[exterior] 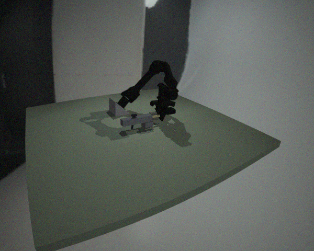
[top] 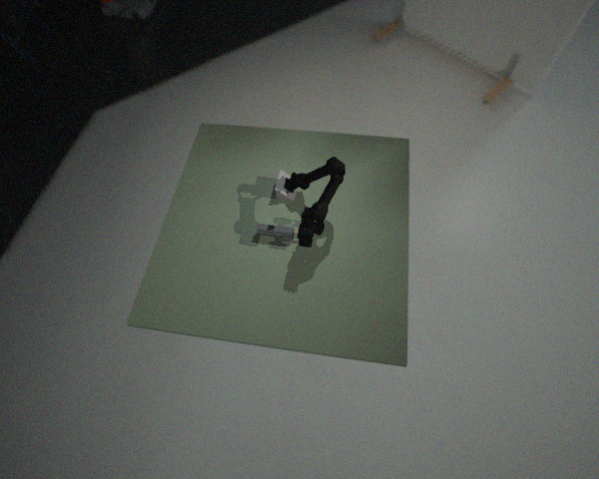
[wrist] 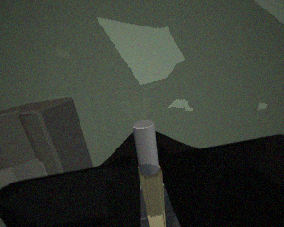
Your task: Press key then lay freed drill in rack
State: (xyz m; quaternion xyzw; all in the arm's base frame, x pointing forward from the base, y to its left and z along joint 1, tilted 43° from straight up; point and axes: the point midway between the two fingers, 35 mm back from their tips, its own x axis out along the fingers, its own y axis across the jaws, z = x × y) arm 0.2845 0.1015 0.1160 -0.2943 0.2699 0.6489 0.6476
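Because the drill [exterior: 156,116] [wrist: 147,147] looks light but stiff, my gripper [top: 304,240] [exterior: 161,118] [wrist: 142,136] suitably clamps its outer end — well inside the table's [top: 340,309] [exterior: 152,183] [wrist: 237,71] edges.

The black, jointed six-axis robot arm [top: 334,167] [exterior: 159,65] is bent at a raised elbow, with its forearm directed downward. The black parallel-jaw gripper [top: 304,238] [exterior: 161,116] [wrist: 142,136] is pointed down above the counter; its dark, tapered fingers are closed on a slim, pale rod.
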